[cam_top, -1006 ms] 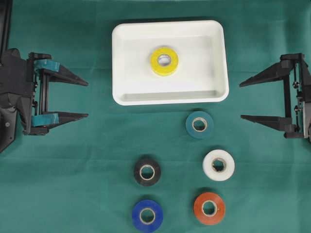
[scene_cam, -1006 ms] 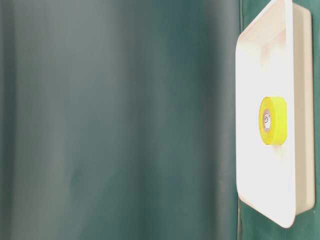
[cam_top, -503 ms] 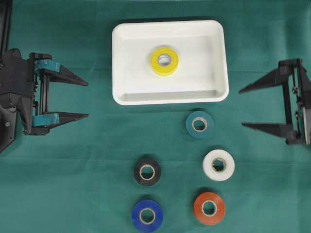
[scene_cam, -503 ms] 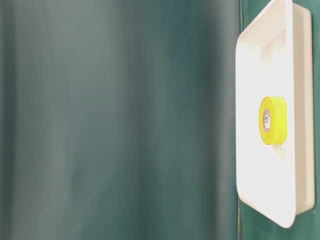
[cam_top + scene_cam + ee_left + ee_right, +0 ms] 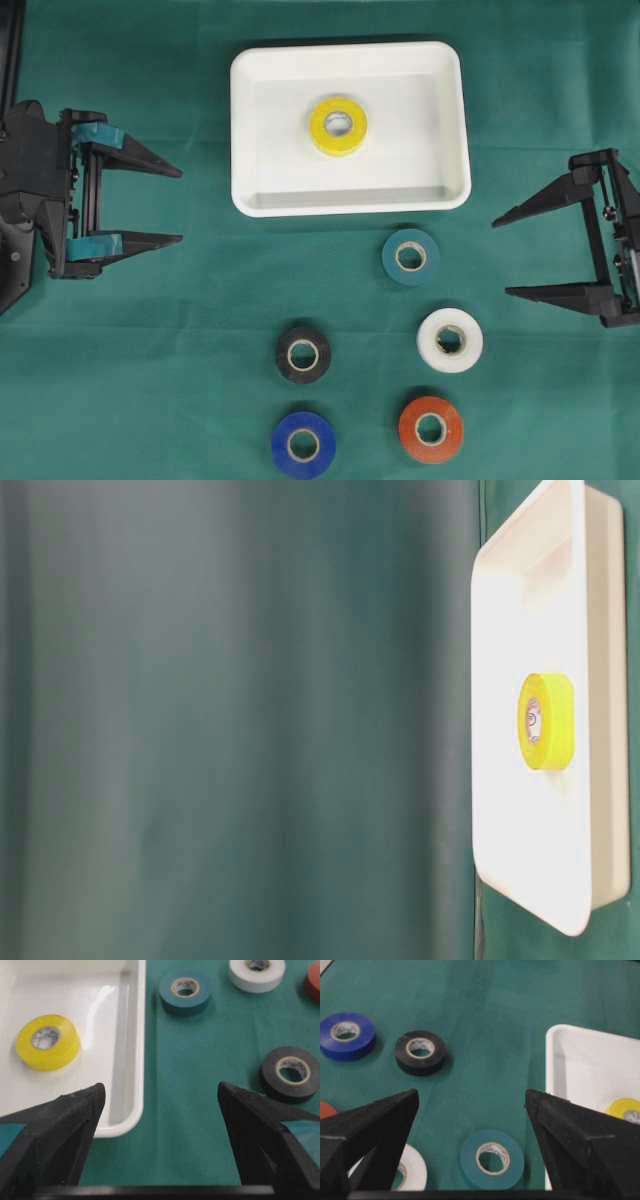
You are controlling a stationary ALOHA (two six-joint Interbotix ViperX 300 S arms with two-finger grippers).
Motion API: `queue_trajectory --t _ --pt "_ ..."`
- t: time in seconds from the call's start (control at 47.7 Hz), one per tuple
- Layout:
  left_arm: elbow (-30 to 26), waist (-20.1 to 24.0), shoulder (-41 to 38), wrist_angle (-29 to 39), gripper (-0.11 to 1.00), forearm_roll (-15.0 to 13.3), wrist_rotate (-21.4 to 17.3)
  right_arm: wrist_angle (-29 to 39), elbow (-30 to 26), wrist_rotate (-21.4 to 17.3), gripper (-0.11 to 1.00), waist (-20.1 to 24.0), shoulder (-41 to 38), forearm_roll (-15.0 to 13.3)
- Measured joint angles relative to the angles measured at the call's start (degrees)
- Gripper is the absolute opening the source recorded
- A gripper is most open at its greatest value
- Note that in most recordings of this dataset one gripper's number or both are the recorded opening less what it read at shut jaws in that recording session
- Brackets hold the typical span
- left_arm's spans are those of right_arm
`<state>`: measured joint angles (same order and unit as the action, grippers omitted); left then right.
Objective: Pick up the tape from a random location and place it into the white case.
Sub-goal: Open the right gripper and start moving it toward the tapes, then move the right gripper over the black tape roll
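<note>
1. While both arms sit at opposite edges of the green tabletop, neither gripper holds anything.
2. At the left edge of the overhead view, the left gripper has its jaws spread wide and pointing toward the middle; its wrist view shows cloth and a corner of the tray between the two black fingers, with a teal roll farther ahead.
3. At the right edge, the right gripper is likewise spread wide, its jaws aimed toward the centre, well apart from every roll.
4. Toward the top centre of the overhead view lies the white case, a shallow tray with a raised rim and rounded corners, flat on the cloth.
5. Inside it, near the middle of its floor, a yellow tape roll lies flat with its core hole facing up; it touches no wall. The table-level view shows the same roll on the tray floor.
6. Five more rolls lie flat on the cloth outside the tray, below it in the overhead view.
7. Just below the tray's lower right corner, not touching it, is a teal tape roll.
8. Below that is a white tape roll, and lower still a red-orange tape roll.
9. Left of these, a black tape roll sits above a blue tape roll; all five are apart from one another.
</note>
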<state>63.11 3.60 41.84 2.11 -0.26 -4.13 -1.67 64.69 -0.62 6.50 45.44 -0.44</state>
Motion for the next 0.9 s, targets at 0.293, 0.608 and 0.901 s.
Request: queue_trajectory --t 0.293,0.608,0.901 --pt "0.0 0.1 0.0 0.0 0.90 0.0 0.0 0.1 0.0 0.0 0.92 0.0 0.0 0.0" --pt "0.0 0.0 0.0 0.0 0.90 0.0 0.0 -1.7 -3.6 0.0 0.92 1.7 -5.9 0.0" --pt "0.0 0.0 -0.1 0.0 0.90 0.0 0.1 -4.6 -10.7 0.0 0.92 2.3 -16.5 0.1"
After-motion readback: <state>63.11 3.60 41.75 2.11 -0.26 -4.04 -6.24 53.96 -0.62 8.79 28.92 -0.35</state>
